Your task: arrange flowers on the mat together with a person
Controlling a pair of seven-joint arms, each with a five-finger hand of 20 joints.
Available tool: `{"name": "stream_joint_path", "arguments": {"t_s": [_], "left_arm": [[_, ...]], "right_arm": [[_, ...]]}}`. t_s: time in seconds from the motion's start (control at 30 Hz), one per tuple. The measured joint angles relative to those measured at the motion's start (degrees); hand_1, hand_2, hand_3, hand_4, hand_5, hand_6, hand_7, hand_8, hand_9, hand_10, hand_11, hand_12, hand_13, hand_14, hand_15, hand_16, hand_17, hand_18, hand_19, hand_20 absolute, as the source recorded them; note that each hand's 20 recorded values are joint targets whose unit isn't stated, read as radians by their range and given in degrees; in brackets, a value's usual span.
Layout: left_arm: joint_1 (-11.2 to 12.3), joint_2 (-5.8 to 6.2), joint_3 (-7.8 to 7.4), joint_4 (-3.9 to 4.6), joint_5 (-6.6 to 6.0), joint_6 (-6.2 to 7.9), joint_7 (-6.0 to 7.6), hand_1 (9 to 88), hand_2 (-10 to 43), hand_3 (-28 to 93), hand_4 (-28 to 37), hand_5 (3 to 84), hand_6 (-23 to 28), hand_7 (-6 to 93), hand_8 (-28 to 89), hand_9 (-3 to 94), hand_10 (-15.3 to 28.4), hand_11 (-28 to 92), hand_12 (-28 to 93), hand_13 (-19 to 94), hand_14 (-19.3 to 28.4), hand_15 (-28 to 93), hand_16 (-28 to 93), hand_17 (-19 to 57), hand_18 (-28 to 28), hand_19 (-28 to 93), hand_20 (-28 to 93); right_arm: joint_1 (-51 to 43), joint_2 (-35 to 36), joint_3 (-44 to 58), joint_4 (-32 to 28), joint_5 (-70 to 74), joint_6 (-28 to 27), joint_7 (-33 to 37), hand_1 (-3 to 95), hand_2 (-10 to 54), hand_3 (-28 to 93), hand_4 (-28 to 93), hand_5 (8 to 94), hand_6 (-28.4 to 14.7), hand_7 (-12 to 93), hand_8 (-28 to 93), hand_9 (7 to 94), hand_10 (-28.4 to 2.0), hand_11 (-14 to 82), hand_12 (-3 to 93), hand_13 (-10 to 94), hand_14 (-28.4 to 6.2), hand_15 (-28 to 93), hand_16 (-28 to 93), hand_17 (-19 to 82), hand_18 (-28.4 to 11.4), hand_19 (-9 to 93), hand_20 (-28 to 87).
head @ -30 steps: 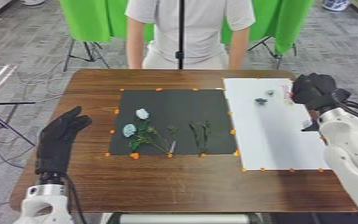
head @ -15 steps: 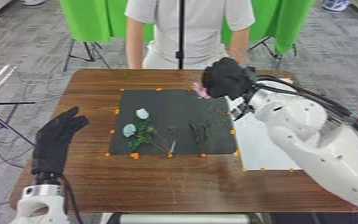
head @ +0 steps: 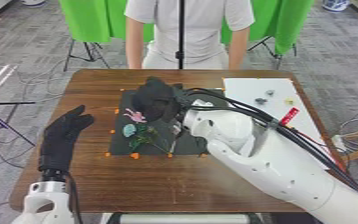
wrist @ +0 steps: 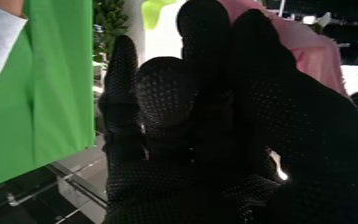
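Observation:
My right hand [head: 156, 100] is over the upper left part of the dark mat [head: 120, 146], its fingers curled round a pink flower [head: 135, 116]. The bloom hangs just above a pale blue flower [head: 129, 130] with green stems and leaves beneath. In the right wrist view, pink petals [wrist: 318, 57] show behind the black glove of the right hand [wrist: 224, 115]. My glove and forearm hide much of the mat's right side. Left of the mat, my left hand [head: 63, 135] is held half open with bent fingers.
A white sheet [head: 244, 90] lies to the right, bearing a small grey-green flower [head: 261, 100], a paler one [head: 270, 92] and a yellowish one [head: 289, 101]. My right arm crosses the sheet's lower part. Orange markers line the mat's edges.
My right hand has swung left from the white sheet across to the mat, carrying the pink flower. The left hand has hardly moved.

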Motion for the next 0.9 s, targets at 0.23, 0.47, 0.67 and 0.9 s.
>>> {"name": "stream_joint_path", "arguments": {"t_s": [0.23,0.47,0.67,0.9], "left_arm": [[-0.6,-0.09,0.35,0.49,0.0,-0.72,-0.32,24.3,-1.7,68,-20.6,48.9,4.3,14.6,-5,47.8,14.0,22,17,36,18.6,23,4,3.4,13.6,6,18],[-0.8,-0.11,0.41,0.63,0.03,-1.3,-0.58,24.3,-1.6,68,-20.7,48.9,4.3,14.5,-5,47.7,13.9,22,17,36,18.6,23,4,3.3,13.7,6,18],[-1.0,-0.11,0.42,0.8,0.1,-2.21,-0.71,23.5,-2.5,69,-20.4,48.5,4.3,14.2,-5,47.3,13.8,22,17,36,18.5,22,4,3.0,14.0,6,17],[-1.2,-0.26,0.36,1.14,0.15,-3.66,-0.69,23.7,-2.2,68,-20.7,48.4,4.3,14.0,-5,47.2,13.8,22,17,36,18.4,22,4,2.8,14.1,6,17]], "right_arm": [[-0.2,-2.4,-2.3,3.6,-10.0,1.2,-0.3,56.5,-9.5,69,-27,80.4,5.1,26,4,90.3,-5.7,10.9,49.8,72,-5.5,61,47,32,-11.9,37,46],[-0.6,-2.4,-3.3,6.0,-11.1,2.1,0.3,56.1,-9.5,69,-26,78.9,5.2,27,4,89.4,-5.7,10.7,49.1,71,-5.5,59,47,31,-11.9,36,46],[-1.0,-2.4,-3.3,7.0,-11.2,1.4,1.8,54.0,-9.5,70,-26,77.0,5.4,28,3,88.1,-6.2,9.5,46.5,70,-5.5,50,49,29,-12.3,35,45],[-1.2,-2.4,-3.3,7.3,-11.8,0.3,2.6,52.8,-9.5,70,-26,74.8,5.4,27,2,86.8,-6.1,9.0,45.9,68,-5.3,46,49,28,-12.6,34,44]]}}
